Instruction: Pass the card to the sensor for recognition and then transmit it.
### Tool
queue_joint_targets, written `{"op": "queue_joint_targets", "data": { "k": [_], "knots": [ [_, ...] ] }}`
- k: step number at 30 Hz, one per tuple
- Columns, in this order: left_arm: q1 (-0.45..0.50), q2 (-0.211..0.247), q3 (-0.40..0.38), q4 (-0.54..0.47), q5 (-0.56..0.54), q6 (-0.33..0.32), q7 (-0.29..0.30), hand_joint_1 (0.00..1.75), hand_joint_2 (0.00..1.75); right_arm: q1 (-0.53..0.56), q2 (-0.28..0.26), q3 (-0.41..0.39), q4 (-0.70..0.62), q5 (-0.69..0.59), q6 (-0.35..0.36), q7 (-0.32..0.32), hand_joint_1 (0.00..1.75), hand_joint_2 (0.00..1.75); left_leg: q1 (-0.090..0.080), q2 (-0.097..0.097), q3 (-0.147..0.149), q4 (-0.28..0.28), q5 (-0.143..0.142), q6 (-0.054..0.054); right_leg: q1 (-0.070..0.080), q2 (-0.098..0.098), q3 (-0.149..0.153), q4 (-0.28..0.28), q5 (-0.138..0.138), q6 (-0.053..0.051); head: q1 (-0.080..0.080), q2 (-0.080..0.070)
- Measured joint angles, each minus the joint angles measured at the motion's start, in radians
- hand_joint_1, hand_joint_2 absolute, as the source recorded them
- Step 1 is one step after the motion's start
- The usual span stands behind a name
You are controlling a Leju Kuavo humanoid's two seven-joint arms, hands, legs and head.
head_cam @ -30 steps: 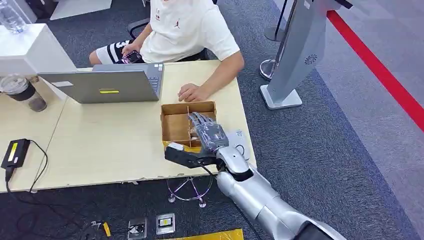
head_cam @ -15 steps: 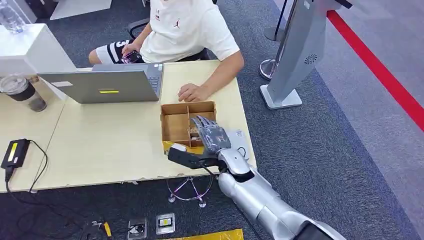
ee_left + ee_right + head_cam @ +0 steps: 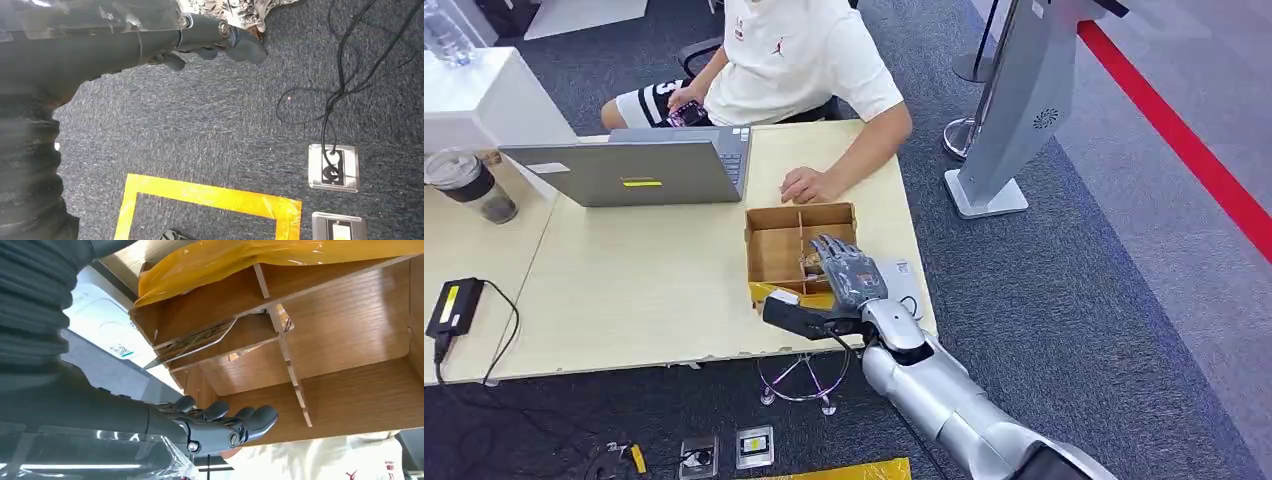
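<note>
A wooden box [image 3: 774,250] with compartments stands on the table near its right end. A patterned card [image 3: 811,263] leans on edge in the box's near right compartment, and the right wrist view shows the card [image 3: 195,342] slanted against a divider. My right hand [image 3: 849,272] hovers over that compartment with fingers spread and thumb [image 3: 796,315] by the box's near side, holding nothing. In the right wrist view the right hand [image 3: 215,425] is apart from the card. A flat white sensor [image 3: 906,283] lies beside the box. My left hand [image 3: 215,37] hangs over the carpet, holding nothing.
A person in a white shirt sits across the table, one hand [image 3: 808,186] resting just beyond the box. A laptop [image 3: 639,168], a cup [image 3: 469,185] and a black adapter [image 3: 454,305] sit further left. A grey kiosk stand [image 3: 1014,110] rises to the right.
My right hand has slid a little toward me and to the right over the box. The card and the person's hand have not moved.
</note>
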State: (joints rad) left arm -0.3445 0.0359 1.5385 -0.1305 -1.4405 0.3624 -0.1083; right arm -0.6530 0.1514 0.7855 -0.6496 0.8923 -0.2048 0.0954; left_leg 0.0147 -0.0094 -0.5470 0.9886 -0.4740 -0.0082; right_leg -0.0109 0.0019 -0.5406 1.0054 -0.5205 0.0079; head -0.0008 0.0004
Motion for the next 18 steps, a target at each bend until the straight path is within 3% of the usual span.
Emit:
{"op": "queue_joint_targets", "data": {
  "k": [10, 16, 18],
  "knots": [
    [0.0, 0.0, 0.0, 0.0, 0.0, 0.0, 0.0, 0.0, 1.75, 0.0, 0.0, 0.0, 0.008, 0.0, 0.0, 0.0, 0.09, 1.75, 0.0, 0.0, 0.0, 0.0, 0.0, 0.0, 0.0, 0.0, 0.0, 0.0, 0.0, 0.0, 0.0, 0.0],
    [0.0, 0.0, 0.0, 0.0, 0.0, 0.0, 0.0, 0.0, 1.75, -0.001, 0.0, 0.0, 0.012, 0.0, 0.0, 0.0, 0.19, 1.75, 0.0, 0.0, 0.0, 0.0, 0.0, 0.0, 0.0, 0.0, 0.0, 0.0, 0.0, 0.0, 0.0, 0.0],
    [0.0, 0.0, 0.0, 0.0, 0.001, 0.0, 0.0, 0.0, 1.75, -0.001, 0.0, 0.0, 0.014, 0.001, 0.0, 0.0, 0.4, 1.75, 0.0, 0.0, 0.0, 0.0, 0.0, 0.0, 0.0, 0.0, 0.0, 0.0, 0.0, 0.0, 0.0, 0.0]
  ]
}}
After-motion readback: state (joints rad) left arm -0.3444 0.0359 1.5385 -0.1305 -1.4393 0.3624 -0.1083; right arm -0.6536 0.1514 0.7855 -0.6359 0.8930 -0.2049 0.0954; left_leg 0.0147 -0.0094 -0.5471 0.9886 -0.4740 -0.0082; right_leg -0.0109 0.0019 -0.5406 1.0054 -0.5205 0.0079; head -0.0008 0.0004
